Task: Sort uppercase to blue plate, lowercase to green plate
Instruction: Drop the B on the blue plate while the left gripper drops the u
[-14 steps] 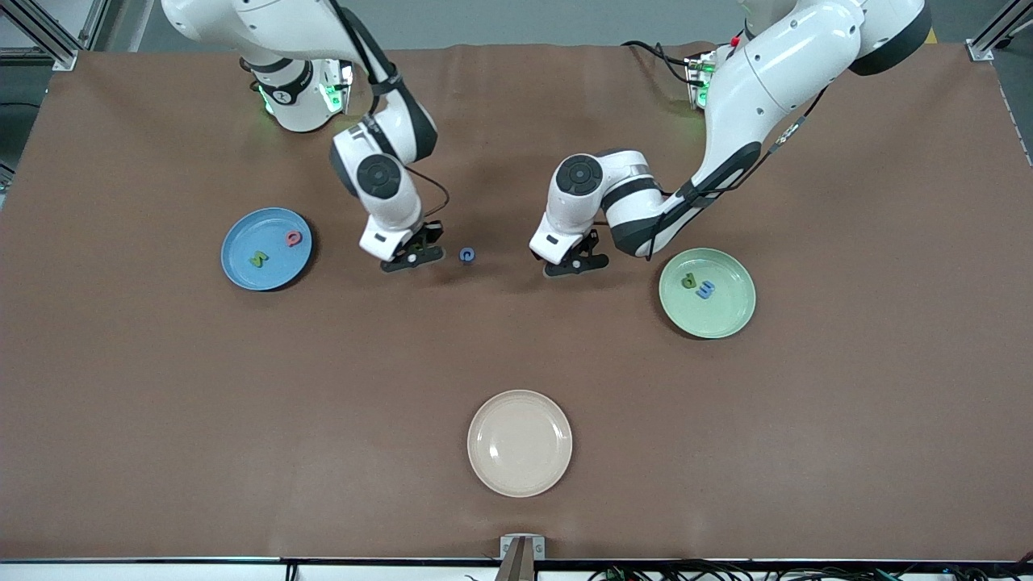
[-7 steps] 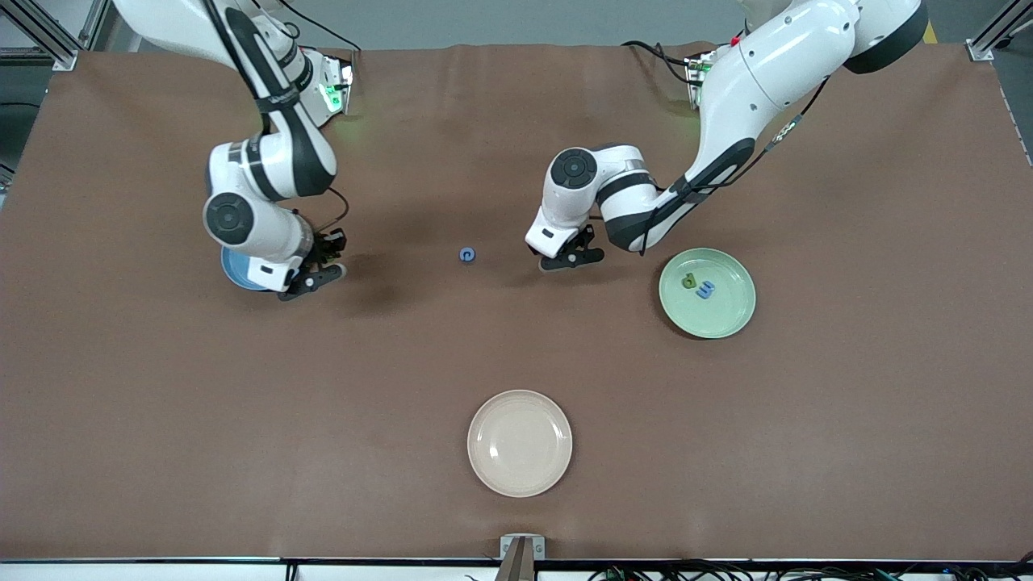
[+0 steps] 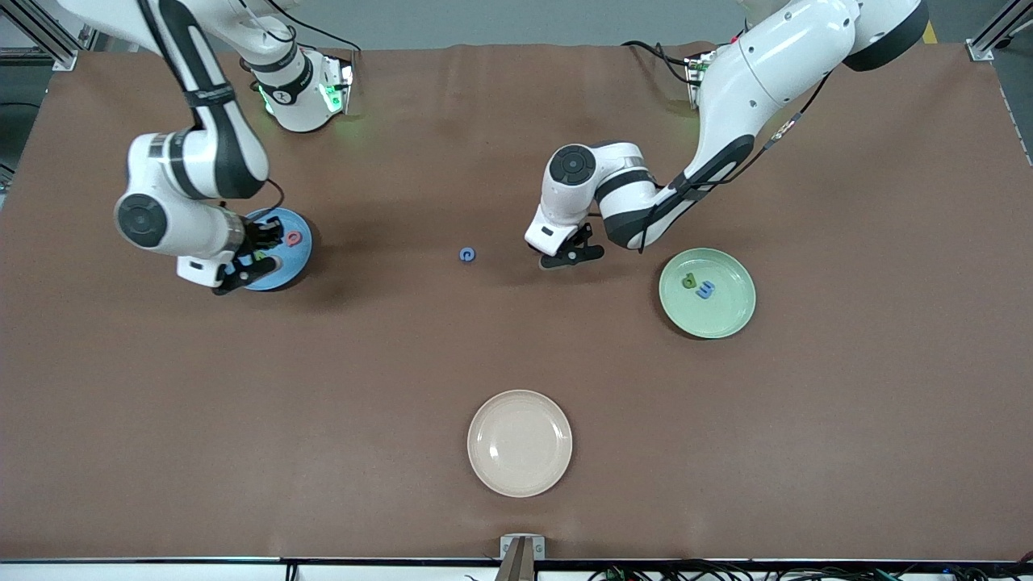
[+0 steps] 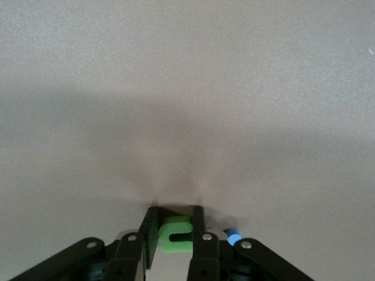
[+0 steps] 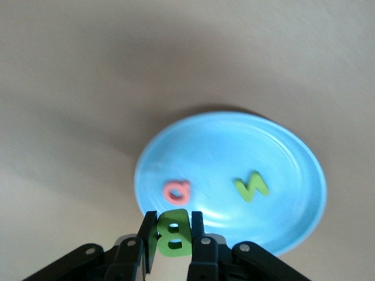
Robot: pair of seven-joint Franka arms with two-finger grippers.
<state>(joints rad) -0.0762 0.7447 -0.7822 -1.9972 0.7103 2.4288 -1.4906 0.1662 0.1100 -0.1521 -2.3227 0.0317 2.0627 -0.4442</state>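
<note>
My right gripper [image 3: 242, 273] is shut on the green B [image 5: 174, 235] and hangs over the edge of the blue plate [image 3: 300, 257]; the right wrist view shows it [image 5: 174, 220] too. The pink-red Q [image 3: 294, 239] and green N [image 5: 251, 185] lie in that plate [image 5: 287, 175]. My left gripper [image 3: 570, 257] is shut on a small green lowercase letter [image 4: 176, 235], low over the table between the blue G [image 3: 467, 255] and the green plate [image 3: 726, 315]. The green p [image 3: 689, 281] and blue m [image 3: 706, 290] lie in the green plate. The blue x is not identifiable.
A cream plate [image 3: 520, 443] sits near the front camera's edge of the table. A small blue piece [image 4: 234, 239] shows beside my left gripper's finger; I cannot tell what it is.
My right arm has swung from beside the blue G to the blue plate, carrying the green B. My left gripper has barely shifted and has just closed on its green letter.
</note>
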